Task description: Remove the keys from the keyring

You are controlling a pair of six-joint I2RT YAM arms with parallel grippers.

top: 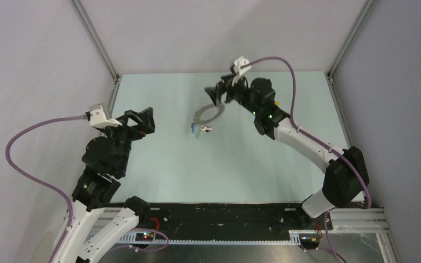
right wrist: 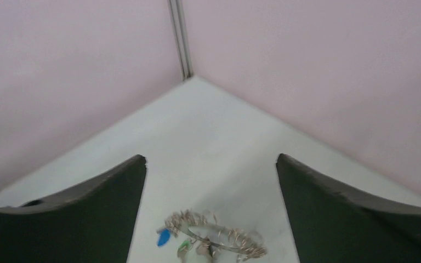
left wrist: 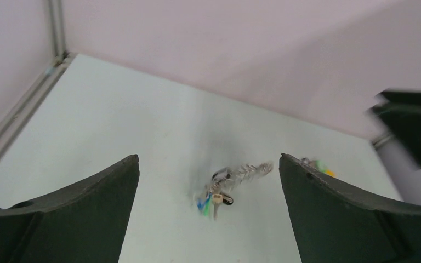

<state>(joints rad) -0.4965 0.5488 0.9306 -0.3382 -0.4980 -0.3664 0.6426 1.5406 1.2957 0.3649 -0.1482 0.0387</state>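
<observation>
The keyring [top: 207, 115], a large grey toothed ring, is tilted over the pale table. The keys [top: 198, 129], with blue, green and pale heads, cluster at its near left edge. My right gripper [top: 223, 93] is open and empty, just beyond the ring's far right edge. Its wrist view shows the keyring [right wrist: 215, 235] and keys [right wrist: 164, 238] low between its fingers. My left gripper [top: 142, 121] is open and empty, well left of the ring. Its wrist view shows the blurred keyring [left wrist: 245, 172] and keys [left wrist: 212, 200] ahead.
The table [top: 241, 164] is walled by grey panels with metal corner posts [top: 96, 38]. Purple cables loop from both wrists. A black rail [top: 225, 216] runs along the near edge by the arm bases.
</observation>
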